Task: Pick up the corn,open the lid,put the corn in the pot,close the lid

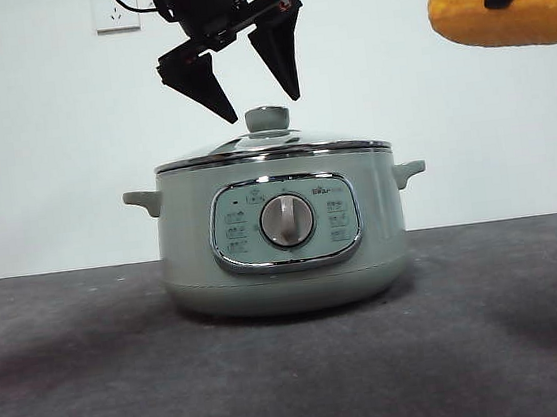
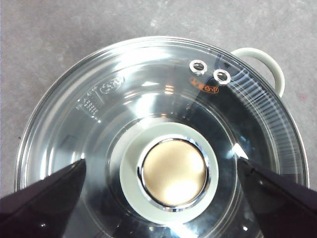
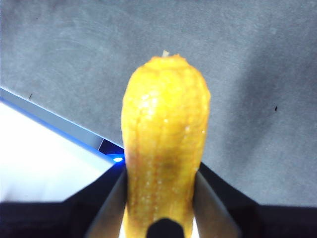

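Looming at the upper right, the corn is being gripped aloft by the right gripper. The left gripper is hovering spread just above the lid knob, lid sitting closed on the pot.

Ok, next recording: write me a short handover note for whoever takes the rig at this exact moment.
Left gripper: open, empty, hanging just above the lid's knob, jaws spread to either side of it, not touching.
Right gripper: shut on the corn, held up in the air, off to one side of the pot and higher than it.
Lid: on the pot, closed.
Done: corn picked up.
Left: grip the knob and lift the lid off, put the corn in the pot, set the lid back on.
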`<state>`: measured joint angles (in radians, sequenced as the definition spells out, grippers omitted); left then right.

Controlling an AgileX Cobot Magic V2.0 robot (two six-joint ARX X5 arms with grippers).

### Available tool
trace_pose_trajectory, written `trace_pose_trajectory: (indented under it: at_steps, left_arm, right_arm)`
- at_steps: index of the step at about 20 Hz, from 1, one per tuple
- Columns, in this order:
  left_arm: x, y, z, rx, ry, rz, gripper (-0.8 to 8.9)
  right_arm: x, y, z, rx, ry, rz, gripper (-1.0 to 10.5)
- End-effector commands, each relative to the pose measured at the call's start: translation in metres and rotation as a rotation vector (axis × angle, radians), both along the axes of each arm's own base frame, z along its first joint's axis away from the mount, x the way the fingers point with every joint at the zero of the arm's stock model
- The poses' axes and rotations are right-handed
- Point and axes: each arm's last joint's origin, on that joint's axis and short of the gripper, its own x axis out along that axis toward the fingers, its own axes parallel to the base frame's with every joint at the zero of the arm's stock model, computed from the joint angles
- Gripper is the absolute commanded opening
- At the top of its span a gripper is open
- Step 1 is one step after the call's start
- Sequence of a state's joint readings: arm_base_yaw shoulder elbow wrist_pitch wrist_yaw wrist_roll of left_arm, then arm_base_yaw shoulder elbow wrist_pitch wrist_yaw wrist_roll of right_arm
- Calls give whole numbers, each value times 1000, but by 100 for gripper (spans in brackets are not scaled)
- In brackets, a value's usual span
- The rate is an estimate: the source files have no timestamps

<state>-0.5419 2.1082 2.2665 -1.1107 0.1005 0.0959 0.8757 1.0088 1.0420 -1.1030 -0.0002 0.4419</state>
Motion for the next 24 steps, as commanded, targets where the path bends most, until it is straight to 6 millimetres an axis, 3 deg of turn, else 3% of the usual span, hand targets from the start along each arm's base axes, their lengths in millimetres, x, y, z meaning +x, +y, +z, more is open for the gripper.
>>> trace_pose_trajectory:
  at_steps: [1,4,11,17,24]
  left_arm:
    - [2,-7,-9,5,21,-6,622]
    - [1,-8,-9,4,20,-10,504]
    - [5,-11,-23,33,70,-8,494]
    - [3,-15,-23,70,37,6,14]
    - [4,-13,-18,100,-11,19,-13]
  right_arm:
    - [0,0,1,6,0,-10,-3]
    - [0,0,1,6,0,-10,-3]
    - [0,0,1,6,1,-10,-3]
    - [0,0,1,6,0,-10,-3]
    - [0,0,1,4,-3,-12,-3]
